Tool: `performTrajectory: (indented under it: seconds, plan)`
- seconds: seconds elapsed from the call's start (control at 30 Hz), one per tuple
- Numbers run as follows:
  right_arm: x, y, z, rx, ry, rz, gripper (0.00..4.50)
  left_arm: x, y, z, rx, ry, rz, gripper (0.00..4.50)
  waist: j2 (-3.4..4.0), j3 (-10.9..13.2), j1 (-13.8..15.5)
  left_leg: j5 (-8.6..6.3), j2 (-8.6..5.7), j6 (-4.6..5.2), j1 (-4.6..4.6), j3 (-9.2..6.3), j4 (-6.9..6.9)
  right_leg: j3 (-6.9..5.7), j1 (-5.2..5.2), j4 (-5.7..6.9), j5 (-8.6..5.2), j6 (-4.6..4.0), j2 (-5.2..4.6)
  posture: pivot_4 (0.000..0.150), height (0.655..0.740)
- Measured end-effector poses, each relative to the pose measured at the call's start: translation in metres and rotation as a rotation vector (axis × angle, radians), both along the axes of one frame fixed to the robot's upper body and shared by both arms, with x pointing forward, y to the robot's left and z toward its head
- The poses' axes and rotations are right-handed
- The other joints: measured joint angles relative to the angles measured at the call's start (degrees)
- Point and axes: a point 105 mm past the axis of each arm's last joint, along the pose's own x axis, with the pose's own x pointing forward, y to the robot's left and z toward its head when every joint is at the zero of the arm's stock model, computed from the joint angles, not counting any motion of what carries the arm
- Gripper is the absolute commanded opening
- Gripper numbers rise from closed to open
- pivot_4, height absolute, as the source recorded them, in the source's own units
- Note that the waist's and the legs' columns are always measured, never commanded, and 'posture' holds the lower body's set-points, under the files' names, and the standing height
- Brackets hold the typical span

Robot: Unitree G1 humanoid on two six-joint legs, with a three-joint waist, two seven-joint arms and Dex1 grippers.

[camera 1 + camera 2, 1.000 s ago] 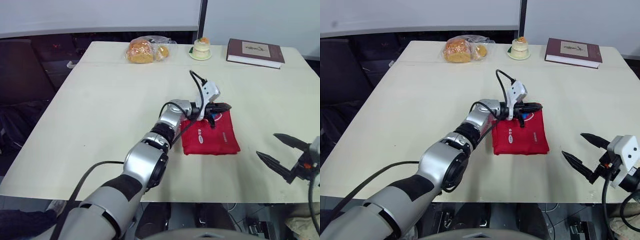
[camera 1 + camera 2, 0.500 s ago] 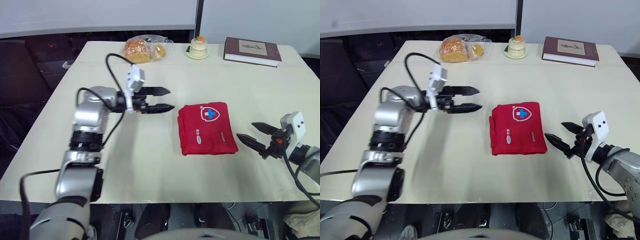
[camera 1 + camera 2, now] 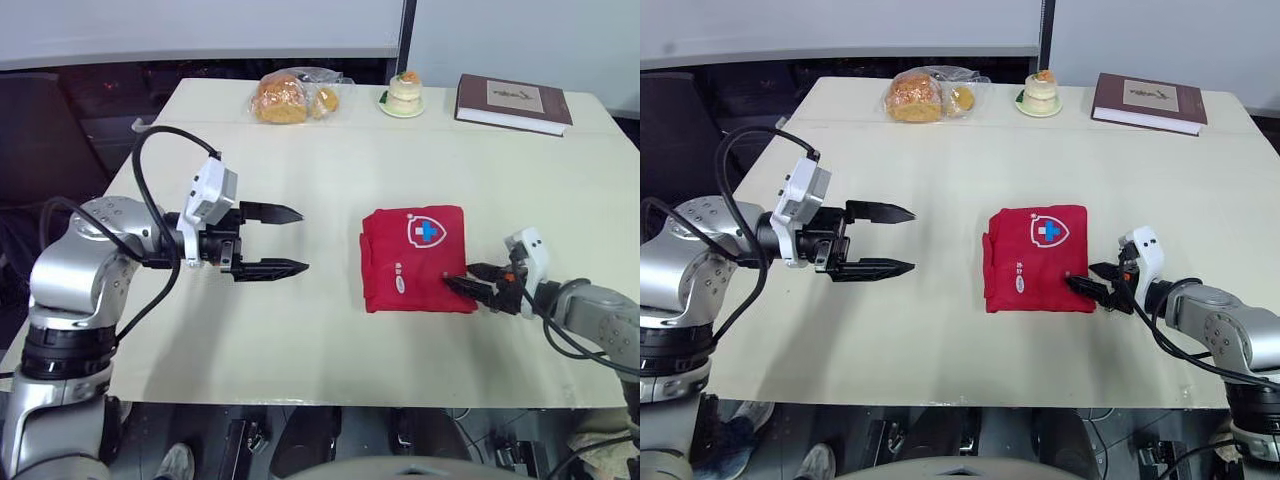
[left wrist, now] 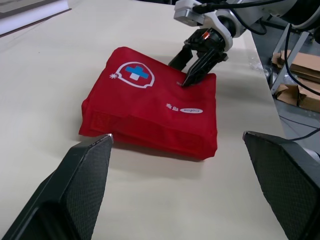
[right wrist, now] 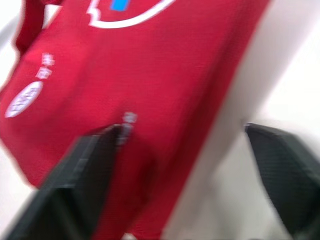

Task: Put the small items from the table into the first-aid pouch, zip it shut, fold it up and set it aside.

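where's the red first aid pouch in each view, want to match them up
Left eye view: pouch right of centre, with the right claw at its near right corner.
Right eye view: pouch right of centre, same spot.
Left wrist view: pouch straight ahead, right claw at its far edge.
Right wrist view: pouch close up, partly under one finger.
Shared landmark: the white shield with a blue cross.

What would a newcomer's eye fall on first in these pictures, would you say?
The bright red folded fabric first-aid pouch with its white shield, lying right of centre on the pale table. The right tool, open, points at its near right corner; the left tool hangs open over the table farther left.
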Motion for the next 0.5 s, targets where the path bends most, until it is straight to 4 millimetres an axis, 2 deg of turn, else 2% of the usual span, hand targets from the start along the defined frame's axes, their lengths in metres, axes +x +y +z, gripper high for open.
performTrajectory:
  seconds: [0.1,0.13,0.17,0.2,0.3,0.4,0.5]
  plan:
    - [0.000,0.006,0.000,0.036,0.009,0.009,1.27,-0.004,-0.002,0.001,-0.007,0.007,0.006,4.50,0.00,0.0,-0.1,0.00,0.03,0.00,0.02,0.00,-0.01,-0.03,0.00,0.01,0.00,-0.01,0.05,0.150,0.7289]
    - [0.001,0.007,0.002,0.049,0.005,0.005,0.58,-0.004,-0.002,0.001,-0.015,0.009,0.011,4.50,0.00,0.0,-0.2,0.00,0.05,0.00,0.05,0.05,-0.01,-0.06,0.00,0.02,0.01,-0.01,0.07,0.150,0.7289]
    - [0.002,0.008,0.002,0.055,0.004,0.003,0.45,-0.004,-0.002,0.001,-0.016,0.009,0.013,4.50,0.00,0.0,-0.3,0.00,0.06,-0.01,0.05,0.05,-0.01,-0.07,0.00,0.01,0.02,-0.03,0.09,0.150,0.7289]
    - [0.004,0.010,0.003,0.074,0.005,-0.004,0.09,-0.003,-0.002,0.001,-0.020,0.006,0.021,4.50,0.00,0.0,-0.5,0.01,0.08,-0.01,0.07,0.07,-0.01,-0.07,0.00,0.01,0.05,-0.07,0.12,0.150,0.7289]
    - [0.013,0.013,0.004,0.138,0.009,-0.063,0.04,0.000,-0.003,0.005,-0.028,-0.015,0.039,4.50,-0.02,0.0,-0.8,0.02,0.09,-0.03,0.08,0.11,0.00,-0.05,0.00,0.02,0.09,-0.12,0.17,0.150,0.7289]
    - [0.034,0.010,0.010,0.194,-0.014,-0.192,0.04,0.005,-0.009,0.015,-0.049,-0.058,0.041,4.50,0.03,0.0,-0.9,0.04,0.05,-0.06,0.09,0.17,0.00,0.02,-0.02,0.03,0.12,-0.13,0.18,0.150,0.7289]
    - [0.069,-0.015,0.024,0.260,-0.094,-0.502,0.04,0.012,-0.013,0.023,-0.086,-0.097,0.053,4.50,0.04,0.1,-0.8,0.17,0.01,-0.29,-0.22,0.16,-0.01,0.02,-0.31,0.05,0.12,-0.12,0.18,0.150,0.7289]
